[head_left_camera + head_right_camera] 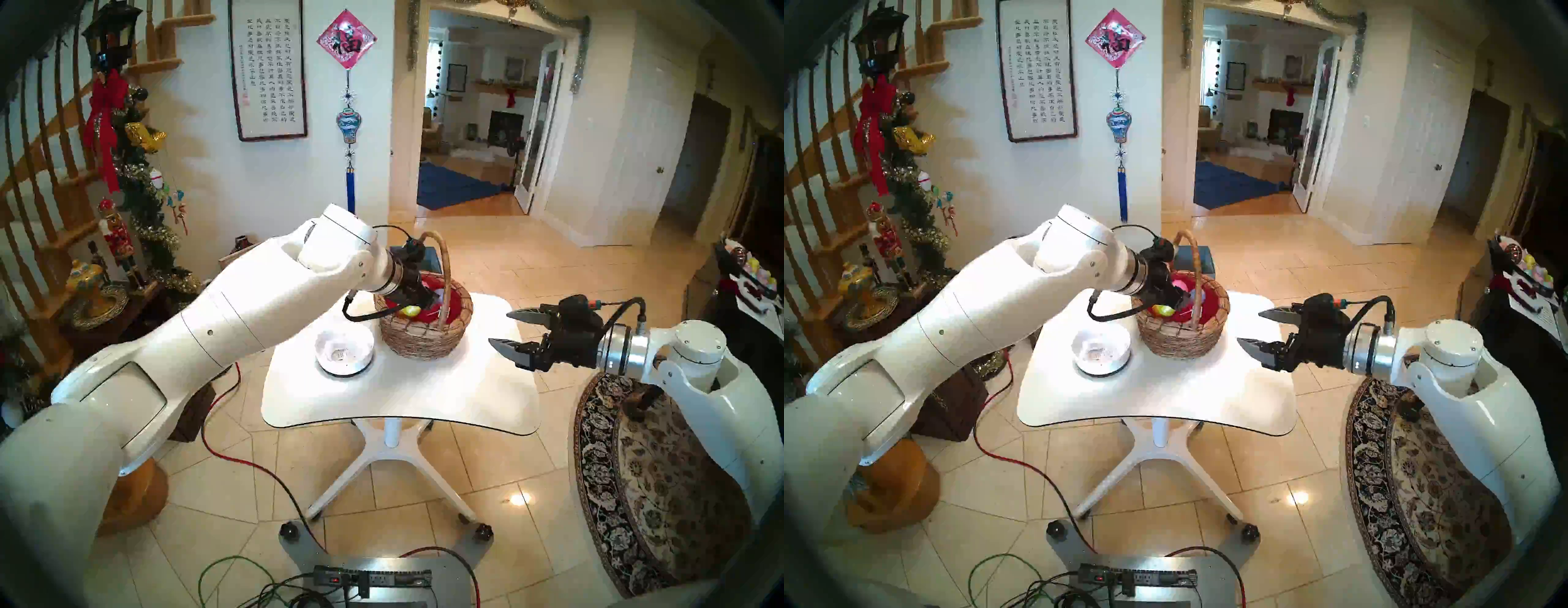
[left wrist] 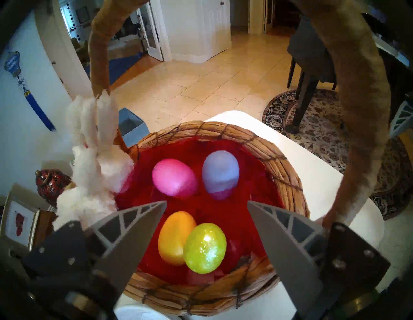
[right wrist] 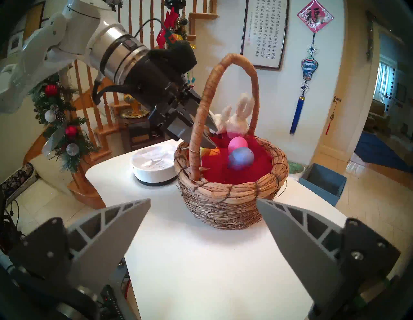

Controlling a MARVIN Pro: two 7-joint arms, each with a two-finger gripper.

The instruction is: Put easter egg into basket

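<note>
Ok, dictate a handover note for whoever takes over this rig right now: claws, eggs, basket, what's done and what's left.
Left claw: open, empty, above the round tan wicker basket.
Right claw: open, empty, beside the basket, over the white table.
Basket holds four eggs on its red lining: glittery green egg, orange egg, pink egg, lavender egg.
Shallow white bowl: no egg seen in it.
Left: withdraw the left arm.

Both arms wear glossy white rounded shells with thin dark seam lines and small round screw heads, ending in a polished silver ring at each wrist. Beyond that, a black housing carries the left gripper [image 2: 206,204] and the right gripper [image 1: 507,329], whose grey pointed fingers [image 3: 116,225] show triangular ribbed cut-outs. A black cable loops from each wrist
</note>
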